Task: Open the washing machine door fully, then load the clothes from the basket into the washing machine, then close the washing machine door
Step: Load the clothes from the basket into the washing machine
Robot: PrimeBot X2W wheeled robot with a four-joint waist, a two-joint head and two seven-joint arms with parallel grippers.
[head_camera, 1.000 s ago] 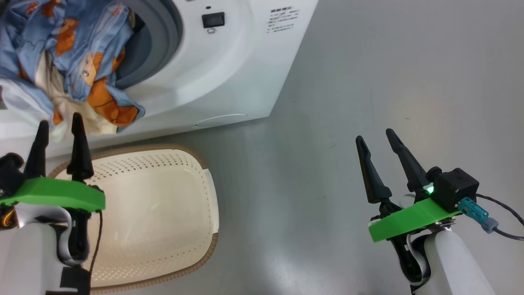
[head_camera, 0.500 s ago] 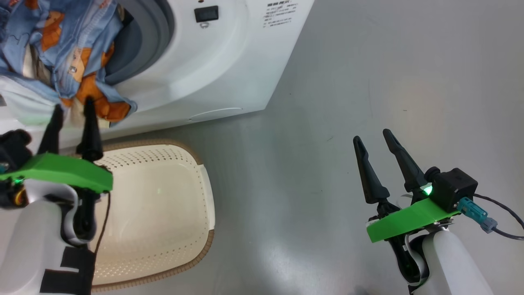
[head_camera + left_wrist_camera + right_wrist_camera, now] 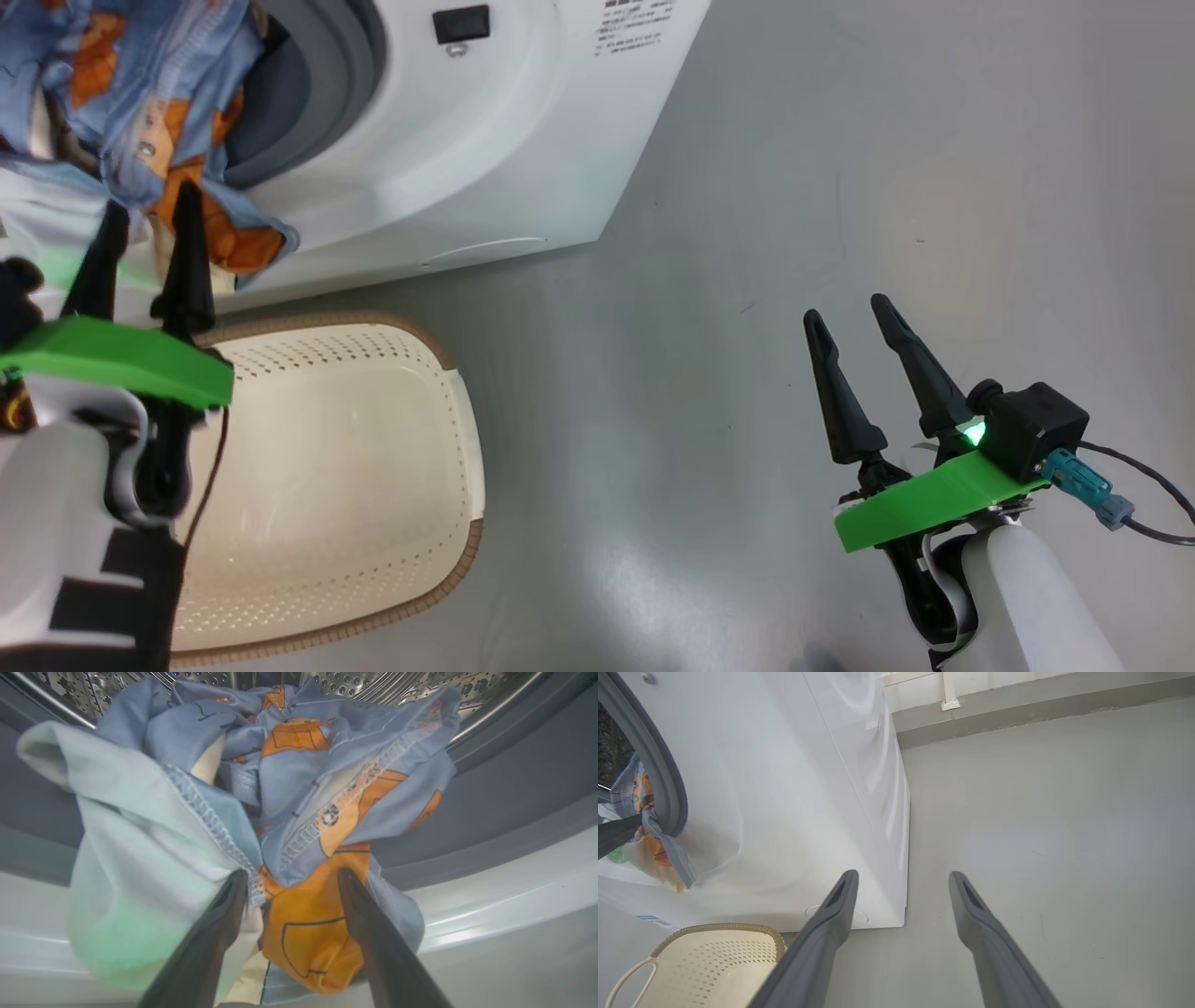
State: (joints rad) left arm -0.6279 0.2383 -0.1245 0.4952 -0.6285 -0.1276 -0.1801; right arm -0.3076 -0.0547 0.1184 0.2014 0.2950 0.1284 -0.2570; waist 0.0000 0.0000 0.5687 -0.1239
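The clothes [image 3: 140,93], light-blue fabric with orange and white pieces, hang half out of the washing machine [image 3: 485,149] over its grey gasket [image 3: 345,103]. In the left wrist view the clothes [image 3: 327,765] spill from the steel drum [image 3: 397,686]. An orange flap hangs in the gap of my open left gripper [image 3: 290,873]. In the head view that left gripper [image 3: 152,203] points up at the bundle's lower edge. The cream basket [image 3: 327,467] sits below it with nothing inside. My right gripper [image 3: 846,310] stands open over bare floor. The door is out of view.
The right wrist view has the machine's white side [image 3: 784,788], the basket's rim [image 3: 719,927] at the lower left and the clothes [image 3: 649,826] at the opening. Grey floor [image 3: 1064,835] stretches to a wall skirting at the top.
My left gripper has moved forward, from over the basket's far rim to the hanging clothes. The head view has shifted slightly. The right arm has stayed put.
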